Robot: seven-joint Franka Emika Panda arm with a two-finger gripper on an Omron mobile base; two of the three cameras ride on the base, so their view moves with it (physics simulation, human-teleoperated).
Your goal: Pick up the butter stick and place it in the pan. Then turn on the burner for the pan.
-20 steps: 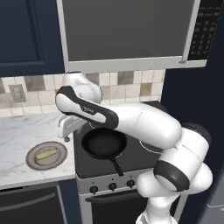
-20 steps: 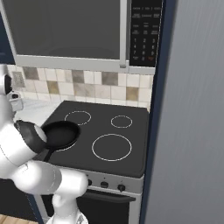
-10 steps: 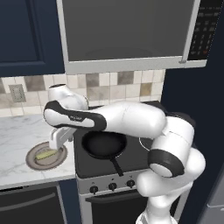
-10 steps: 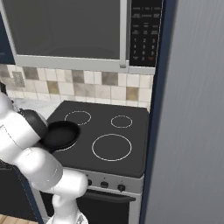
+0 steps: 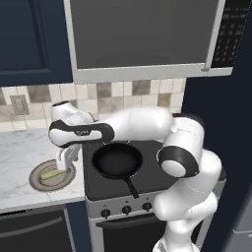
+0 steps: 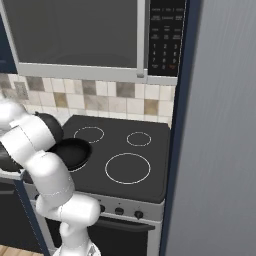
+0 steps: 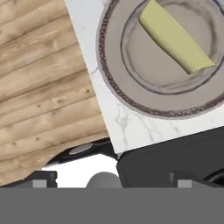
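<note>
The butter stick [image 5: 47,174] is a pale yellow bar lying on a round grey-brown plate [image 5: 37,181] on the marble counter, left of the stove. In the hand view the butter stick [image 7: 175,37] lies diagonally across the plate [image 7: 131,94] at the upper right. My gripper [image 5: 62,166] hangs open just above the plate's right edge, a little right of the butter, with nothing between its fingers. The fingertips [image 7: 43,180] stand wide apart. The black pan [image 5: 117,161] sits on the stove's front left burner with its handle toward the front. My arm partly hides the pan [image 6: 76,152] in the right base view.
The black stove top [image 6: 127,167] has ringed burners to the right of the pan. A row of knobs [image 5: 126,209] runs along its front panel. A microwave [image 5: 142,34] hangs overhead. The counter edge and wood floor [image 7: 39,78] lie beside the plate.
My arm has swung a little left and forward from above the counter behind the plate to over the plate's right edge, and the hand has come down. The jaws have stayed open. Pan and butter have not moved.
</note>
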